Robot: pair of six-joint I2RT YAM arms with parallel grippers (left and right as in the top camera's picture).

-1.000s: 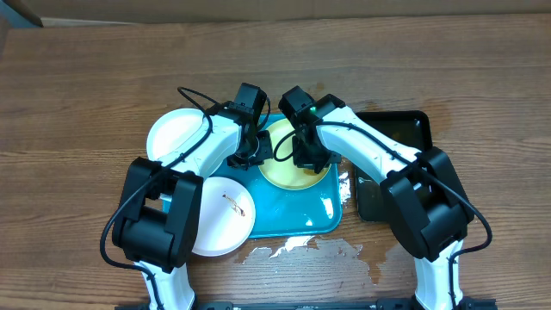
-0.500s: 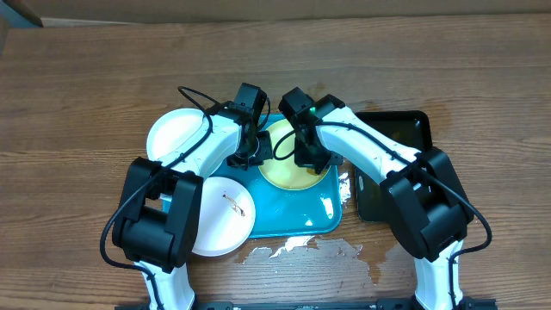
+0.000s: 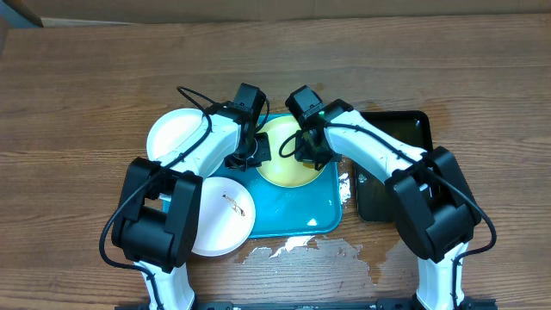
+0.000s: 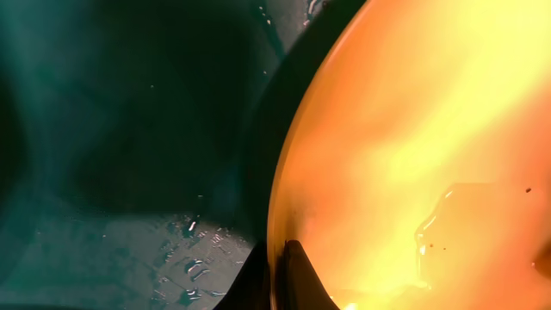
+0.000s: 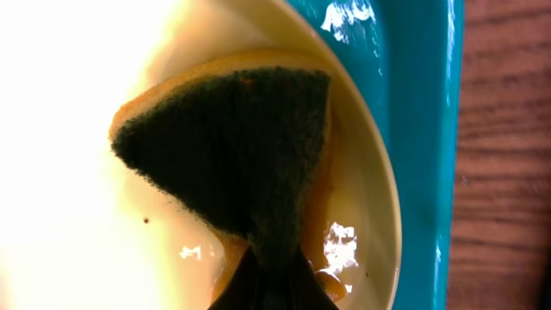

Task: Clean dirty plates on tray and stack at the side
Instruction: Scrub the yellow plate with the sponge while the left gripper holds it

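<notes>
Brown wooden tabletop (image 3: 86, 86) under everything, both arms bent in over the middle. Dead centre: pale yellow-green round plate (image 3: 277, 168), lying on the far half of the large teal-blue rectangular plastic tray (image 3: 301, 215). Pinned at its left rim by the left gripper (image 3: 251, 155), clamped shut there. Worked over by the right gripper (image 3: 312, 151), closed tight on a yellow sponge with a dark green scouring face (image 5: 232, 146).

Just changed: a slight shift of the sponge toward the plate's far side over the last second. Reads as the tail of a scrubbing stroke, so cleaning well under way, stacking not yet begun. No shift at the left gripper.

Now the wrist views. From the right wrist: scouring face up, yellow side pressed against the plate's inner slope just inside the rim, wet glints beside it, teal rim and bare wood beyond. Little of the sponge on offer from overhead, with the arm in the way. From the left wrist: dark fingertips (image 4: 301, 284) astride the rim, beads of water (image 4: 189, 250) on the tray, a thin pool of liquid (image 4: 465, 232) on the plate.

Further out, two plain white round plates to the left: one (image 3: 172, 133) beside the tray's far left corner, one (image 3: 219, 220) at its near left edge, touching or overlapping, hard to tell, with a small dark smear (image 3: 231, 202) left to deal with. Smaller black rectangular tray (image 3: 396, 142) off to the right.
</notes>
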